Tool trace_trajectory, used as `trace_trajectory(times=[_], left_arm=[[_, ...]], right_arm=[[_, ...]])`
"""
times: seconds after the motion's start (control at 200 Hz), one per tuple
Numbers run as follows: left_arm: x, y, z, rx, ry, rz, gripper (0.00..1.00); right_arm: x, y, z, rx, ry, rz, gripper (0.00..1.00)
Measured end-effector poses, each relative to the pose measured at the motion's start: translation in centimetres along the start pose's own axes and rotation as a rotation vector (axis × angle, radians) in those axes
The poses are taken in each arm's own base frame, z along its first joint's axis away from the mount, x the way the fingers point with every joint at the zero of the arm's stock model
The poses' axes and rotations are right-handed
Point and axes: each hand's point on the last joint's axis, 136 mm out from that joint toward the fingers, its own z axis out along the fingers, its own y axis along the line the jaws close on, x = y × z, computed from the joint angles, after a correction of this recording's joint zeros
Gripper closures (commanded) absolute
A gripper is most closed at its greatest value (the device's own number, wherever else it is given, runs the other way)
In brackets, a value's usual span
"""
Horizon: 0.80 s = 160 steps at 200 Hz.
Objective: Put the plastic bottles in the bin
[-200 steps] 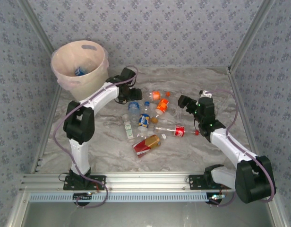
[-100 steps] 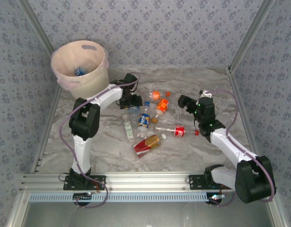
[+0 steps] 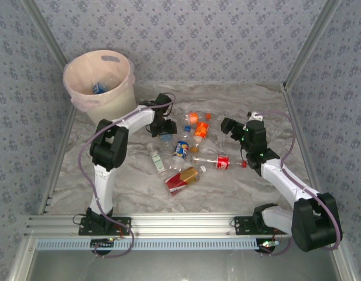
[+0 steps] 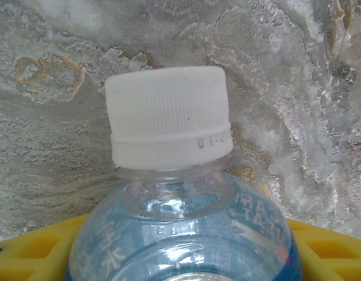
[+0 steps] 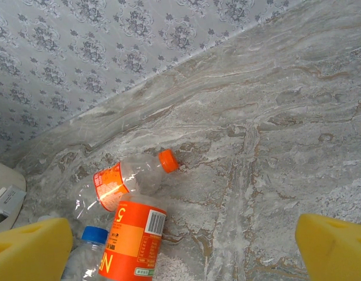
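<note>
Left wrist: left jaws flank a white-capped blue-label bottle [image 4: 180, 199], cannot tell if clamped; right jaws wide apart.

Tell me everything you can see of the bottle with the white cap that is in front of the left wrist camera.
The white-capped bottle is small and made of clear plastic. A ribbed white screw cap is closed on its neck, with a faint printed code on the lower ring. A blue label with white writing wraps its shoulder. It seems to lie on the grey marbled table, between the yellow pads of the left end effector. Whether they press on it cannot be told.
</note>
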Motion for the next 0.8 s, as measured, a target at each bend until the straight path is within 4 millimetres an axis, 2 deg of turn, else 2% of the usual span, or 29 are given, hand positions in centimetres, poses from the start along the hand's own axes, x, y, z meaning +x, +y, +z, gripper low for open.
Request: trace_trajectory(times=[0.195,0.325,0.799], left_arm=[[-0.8,0.2,-0.2,0.009,-0.022,-0.005,0.42],[-1.4,0.3,-1.0,0.013,-0.045,-0.002,0.43],[-4.3,-2.2,-8.8,0.114,-0.236,0.042,0.43]], right_arm=[[0.0,0.0,0.0,-0.001,0.0,0.0,0.0],[0.0,0.1,0.0,-0.008,-0.003,0.0,0.0],[-0.2,2.9,-0.2,-0.139,-0.057,-0.085,0.0]])
